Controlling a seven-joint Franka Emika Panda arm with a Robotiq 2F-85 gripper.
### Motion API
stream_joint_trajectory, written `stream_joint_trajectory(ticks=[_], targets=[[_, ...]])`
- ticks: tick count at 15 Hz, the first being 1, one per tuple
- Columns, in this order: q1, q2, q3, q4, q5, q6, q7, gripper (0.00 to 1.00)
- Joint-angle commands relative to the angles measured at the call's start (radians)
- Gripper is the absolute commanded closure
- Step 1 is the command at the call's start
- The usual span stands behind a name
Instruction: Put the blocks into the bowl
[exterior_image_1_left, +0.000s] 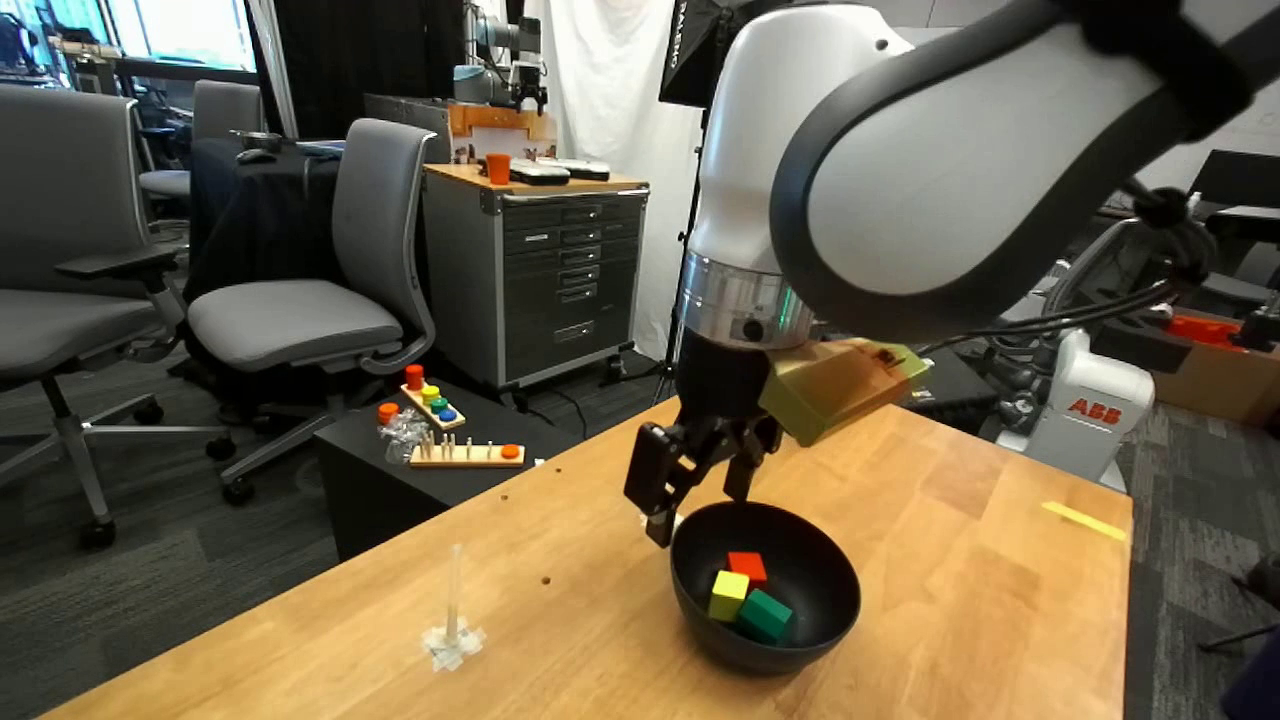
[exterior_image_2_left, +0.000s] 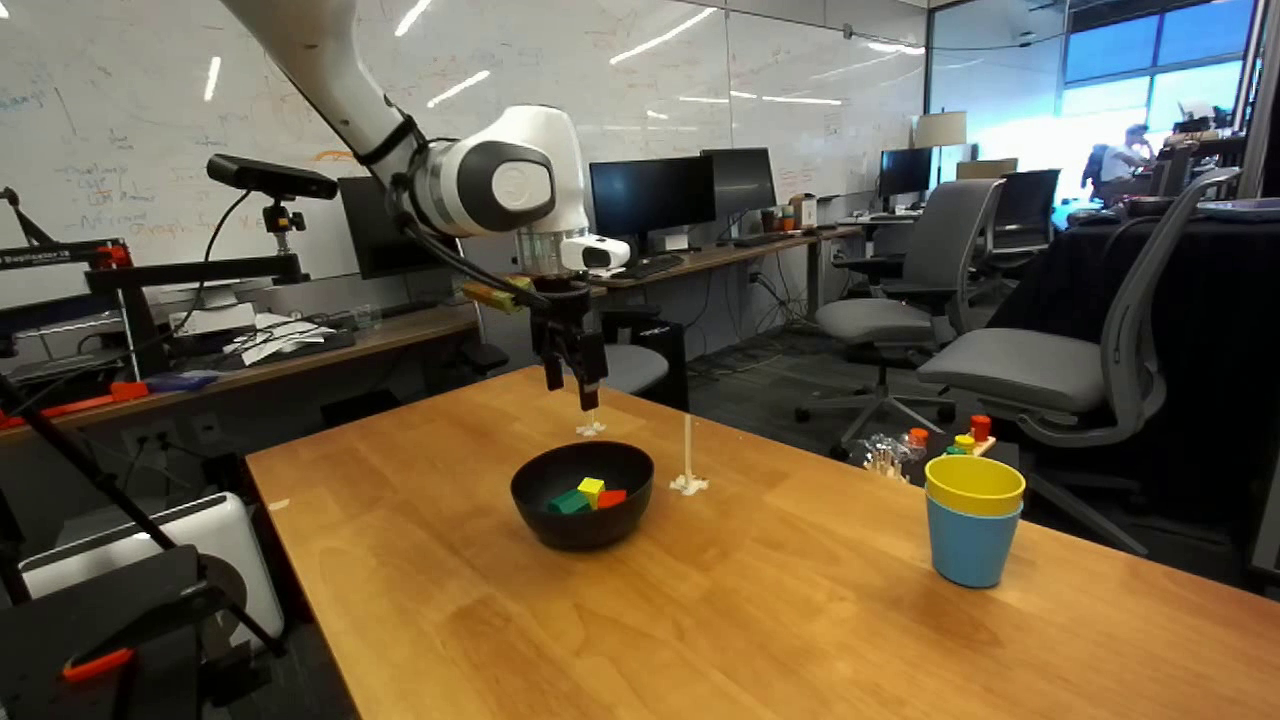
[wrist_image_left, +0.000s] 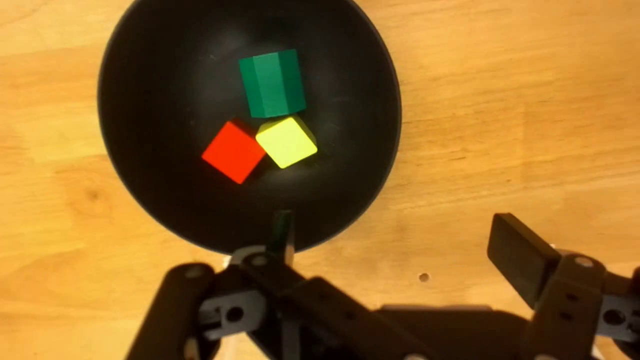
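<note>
Gripper (wrist_image_left: 393, 221) is hovering, jaws spread wide, holding nothing. In an exterior view, bowl (exterior_image_1_left: 822, 580) on table (exterior_image_1_left: 960, 600) is holding red block (exterior_image_1_left: 747, 567) far, yellow block (exterior_image_1_left: 727, 598) left, green block (exterior_image_1_left: 766, 617) near right.

The tabletop (exterior_image_1_left: 980, 620) looks like smooth wood with a faint gloss, the bowl (wrist_image_left: 350, 165) smooth and softly sheened, the red block (wrist_image_left: 234, 152), yellow block (wrist_image_left: 286, 143) and green block (wrist_image_left: 273, 85) smooth-faced, the gripper (wrist_image_left: 392, 227) matt with bare metal links (wrist_image_left: 251, 303), the arm's shell (exterior_image_1_left: 950, 170) glossy and its collar (exterior_image_1_left: 738, 300) polished metal.
</note>
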Motion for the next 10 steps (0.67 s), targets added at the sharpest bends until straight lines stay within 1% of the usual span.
stream_joint_trajectory(ticks=[1,2,4,5,6,8,10], targets=[[-0.024,-0.105,0.043,-0.068,0.009,-0.061,-0.133,0.0],[-0.027,-0.121,0.05,-0.077,0.012,-0.076,-0.163,0.0],[-0.041,-0.146,0.071,-0.078,0.031,-0.147,-0.234,0.0],[-0.049,-0.151,0.08,-0.066,0.041,-0.201,-0.267,0.0],[-0.018,-0.101,0.05,-0.042,0.003,-0.138,-0.182,0.0],[-0.026,-0.119,0.06,-0.044,0.008,-0.18,-0.218,0.0],[-0.03,-0.123,0.061,-0.045,0.009,-0.186,-0.229,0.0]])
